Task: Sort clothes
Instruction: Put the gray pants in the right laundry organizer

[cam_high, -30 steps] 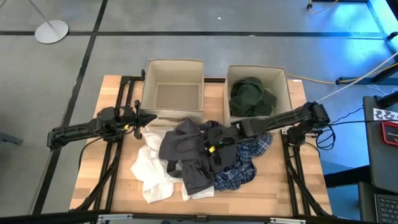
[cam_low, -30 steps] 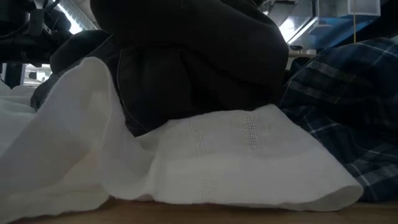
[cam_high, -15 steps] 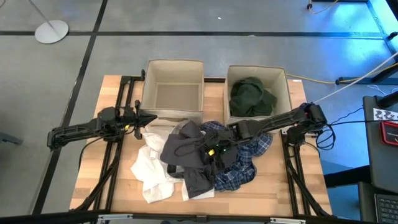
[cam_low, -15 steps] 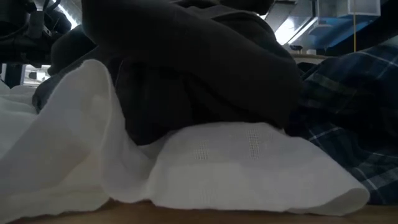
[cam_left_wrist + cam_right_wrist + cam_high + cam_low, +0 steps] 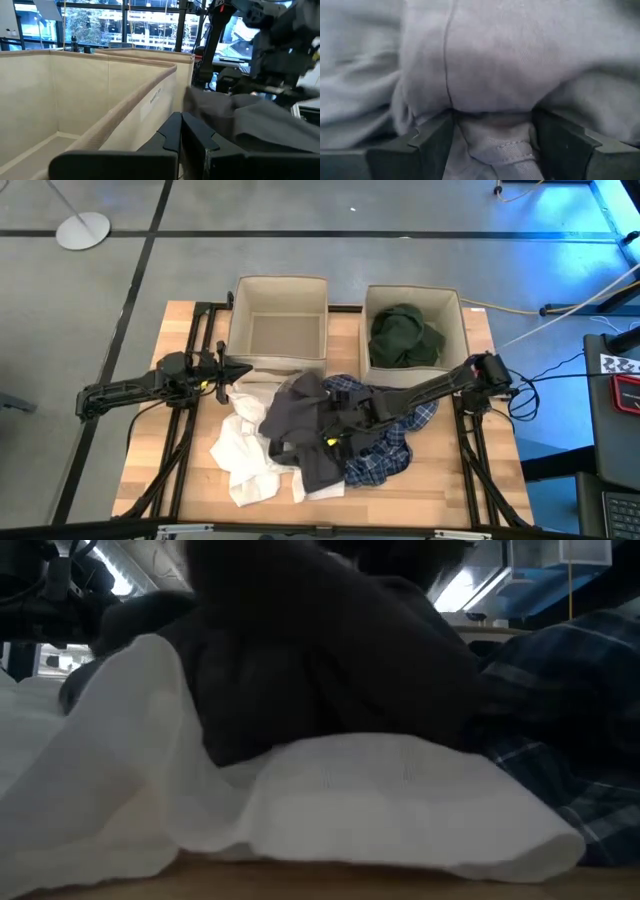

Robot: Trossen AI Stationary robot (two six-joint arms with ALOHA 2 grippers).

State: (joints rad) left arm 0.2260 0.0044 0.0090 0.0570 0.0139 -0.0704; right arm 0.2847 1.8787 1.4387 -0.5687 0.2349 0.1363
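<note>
A wooden table (image 5: 190,470) stands on a grey floor crossed by dark lines. The right end effector (image 5: 335,435) is buried in the clothes heap at the table's centre, its fingers (image 5: 432,137) apart with a fold of the grey garment (image 5: 300,415) between them. The plaid shirt (image 5: 385,455) lies at 3 o'clock of the grey garment, white shirts (image 5: 240,455) at 8 o'clock. The green garment (image 5: 405,335) fills the right box (image 5: 415,295). The left end effector (image 5: 240,370), fingers together, waits at 9 o'clock of the heap, beside the left box (image 5: 278,290), whose small label is too blurred to read.
</note>
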